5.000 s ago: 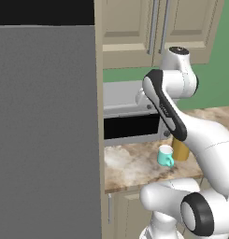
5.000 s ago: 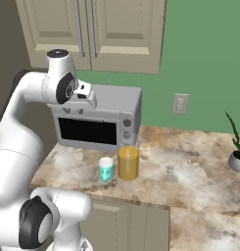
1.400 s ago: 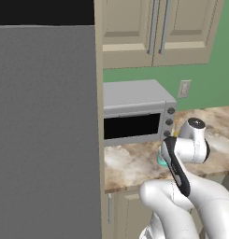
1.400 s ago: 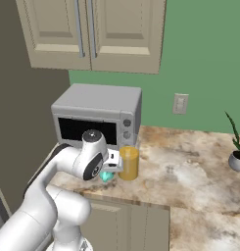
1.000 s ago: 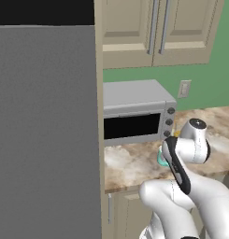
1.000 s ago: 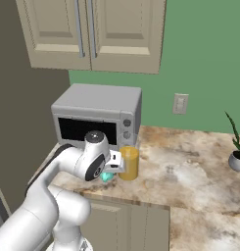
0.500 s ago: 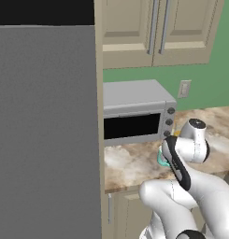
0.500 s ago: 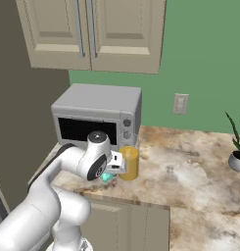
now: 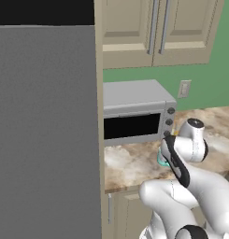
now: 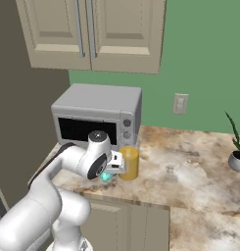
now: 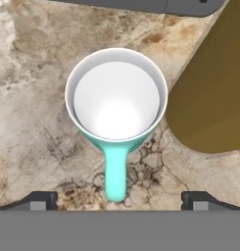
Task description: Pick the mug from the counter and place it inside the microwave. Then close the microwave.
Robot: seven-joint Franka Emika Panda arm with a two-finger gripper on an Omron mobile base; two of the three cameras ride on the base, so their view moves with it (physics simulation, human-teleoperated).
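The teal mug (image 11: 116, 105) stands upright on the speckled counter (image 11: 33, 122), pale inside, its handle pointing at the bottom of the hand view. My gripper (image 11: 119, 200) hangs straight above it, open, with a fingertip on each side of the handle's end and nothing gripped. From the right base view the mug (image 10: 107, 177) peeks out under the hand near the counter's (image 10: 190, 181) front edge. A teal sliver of the mug (image 9: 161, 160) shows behind my forearm in the left base view. The microwave is in view.
A yellow-orange bottle (image 10: 129, 163) stands almost touching the mug's right side (image 11: 214, 98). A small silver box-shaped oven (image 10: 97, 115) sits behind them against the wall. A tall grey panel (image 9: 46, 130) rises at the left. A potted plant (image 10: 237, 152) is far right.
The arm has swung down from in front of the silver oven to just above the mug. Over the last second it has only crept slightly; the jaws stayed open.
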